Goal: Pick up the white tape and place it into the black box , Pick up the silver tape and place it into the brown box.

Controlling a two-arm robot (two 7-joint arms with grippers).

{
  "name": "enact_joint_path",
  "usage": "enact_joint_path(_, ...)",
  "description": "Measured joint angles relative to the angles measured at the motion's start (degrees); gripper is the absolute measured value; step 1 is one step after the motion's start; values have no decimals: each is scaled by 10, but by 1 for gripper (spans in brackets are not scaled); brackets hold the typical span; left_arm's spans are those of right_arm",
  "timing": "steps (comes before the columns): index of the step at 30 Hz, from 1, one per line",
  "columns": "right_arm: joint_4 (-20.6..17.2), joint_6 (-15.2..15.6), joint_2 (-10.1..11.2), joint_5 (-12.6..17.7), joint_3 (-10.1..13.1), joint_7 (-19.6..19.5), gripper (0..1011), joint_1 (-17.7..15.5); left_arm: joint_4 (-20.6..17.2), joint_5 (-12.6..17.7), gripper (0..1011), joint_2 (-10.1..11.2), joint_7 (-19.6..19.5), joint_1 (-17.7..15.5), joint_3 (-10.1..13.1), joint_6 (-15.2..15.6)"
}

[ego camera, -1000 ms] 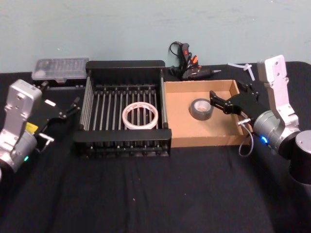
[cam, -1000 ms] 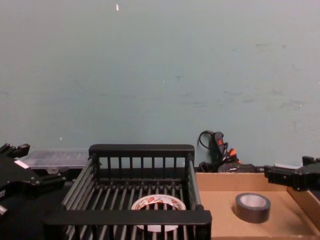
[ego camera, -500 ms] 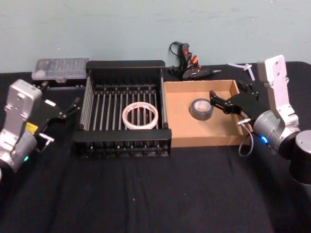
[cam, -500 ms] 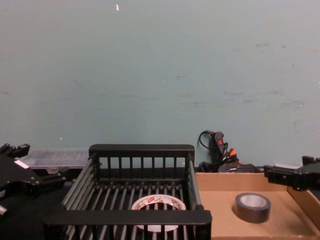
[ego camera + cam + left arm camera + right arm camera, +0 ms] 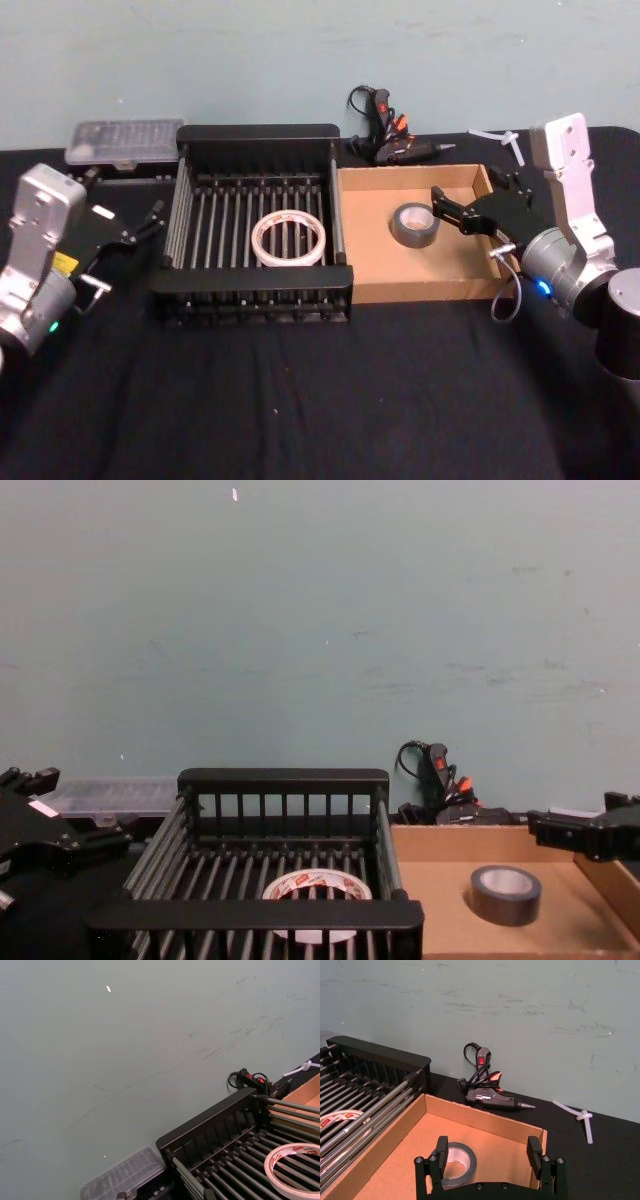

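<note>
L gripper (image 5: pixel 150 222) idle beside black box (image 5: pixel 256 134), fingers apart w/ nothing held; white tape (image 5: pixel 289 240) flat in black box, silver tape (image 5: pixel 414 224) flat in brown box (image 5: pixel 420 289); R gripper (image 5: pixel 487 1152) wide open, empty, over brown box just beside silver tape.

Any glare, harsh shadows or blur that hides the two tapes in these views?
Head view: even light, white tape and silver tape both plain, no glare. Chest view: crate bars cross the white tape. Right wrist view: silver tape sits partly behind the right gripper.
</note>
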Motion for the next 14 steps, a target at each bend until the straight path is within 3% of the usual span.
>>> enact_joint_path(14, 0, 0, 0, 0, 0, 0, 1002, 0, 0, 0, 1001, 0, 0, 0, 0, 0)
